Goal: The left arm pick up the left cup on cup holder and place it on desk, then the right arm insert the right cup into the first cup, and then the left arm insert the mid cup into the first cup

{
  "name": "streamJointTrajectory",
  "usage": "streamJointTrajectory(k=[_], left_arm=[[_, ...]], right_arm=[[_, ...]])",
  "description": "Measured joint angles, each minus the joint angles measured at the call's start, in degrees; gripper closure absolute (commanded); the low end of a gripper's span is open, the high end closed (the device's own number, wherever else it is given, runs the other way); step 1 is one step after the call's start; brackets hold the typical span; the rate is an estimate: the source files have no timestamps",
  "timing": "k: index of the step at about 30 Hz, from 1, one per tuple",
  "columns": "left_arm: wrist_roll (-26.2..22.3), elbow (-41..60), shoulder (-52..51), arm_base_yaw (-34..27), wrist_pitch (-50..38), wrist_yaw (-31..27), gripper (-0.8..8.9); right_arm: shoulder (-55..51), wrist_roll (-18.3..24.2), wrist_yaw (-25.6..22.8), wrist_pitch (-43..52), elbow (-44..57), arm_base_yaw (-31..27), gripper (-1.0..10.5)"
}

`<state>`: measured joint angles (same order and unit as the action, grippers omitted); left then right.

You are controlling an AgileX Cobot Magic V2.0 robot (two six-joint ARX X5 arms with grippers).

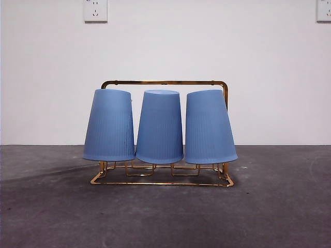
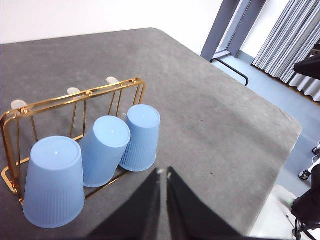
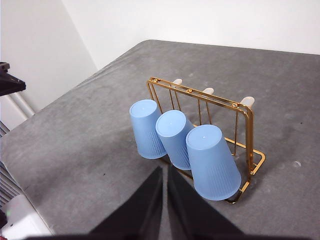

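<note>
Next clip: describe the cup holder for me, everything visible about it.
The cup holder is a gold, shiny wire rack that looks like metal. It has a rectangular frame with rounded top corners, a looped wire base and thin upright prongs; three white-tipped prongs on its far row stand bare. It stands upright on the dark grey desk. Three blue ribbed cups hang upside down on its near prongs, the outer two tilted inward. Neither hand touches it.
</note>
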<state>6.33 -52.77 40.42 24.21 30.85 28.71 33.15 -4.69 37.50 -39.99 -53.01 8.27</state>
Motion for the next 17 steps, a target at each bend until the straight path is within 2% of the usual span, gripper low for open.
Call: streamJointTrajectory(k=[3, 5, 7, 10, 17], left_arm=[[-0.28, -0.11, 0.0, 0.0, -0.22, 0.0, 5.17], [-0.42, -0.11, 0.13, 0.0, -0.2, 0.0, 3.82], [-0.46, -0.11, 0.11, 0.0, -0.22, 0.0, 3.01], [-0.66, -0.11, 0.2, 0.0, -0.57, 0.0, 2.53], [-0.79, -0.11, 0.44, 0.0, -2.8, -0.02, 2.52]], right_arm=[[0.02, 0.0, 0.0, 0.0, 0.0, 0.0, 7.4], [0.11, 0.0, -0.02, 0.0, 0.0, 0.0, 5.6], [0.17, -0.02, -0.02, 0.0, 0.0, 0.0, 4.3], [0.31, -0.04, -0.02, 0.0, 0.0, 0.0, 3.4], [3.23, -0.22, -0.15, 0.9, 0.0, 1.68, 3.4]])
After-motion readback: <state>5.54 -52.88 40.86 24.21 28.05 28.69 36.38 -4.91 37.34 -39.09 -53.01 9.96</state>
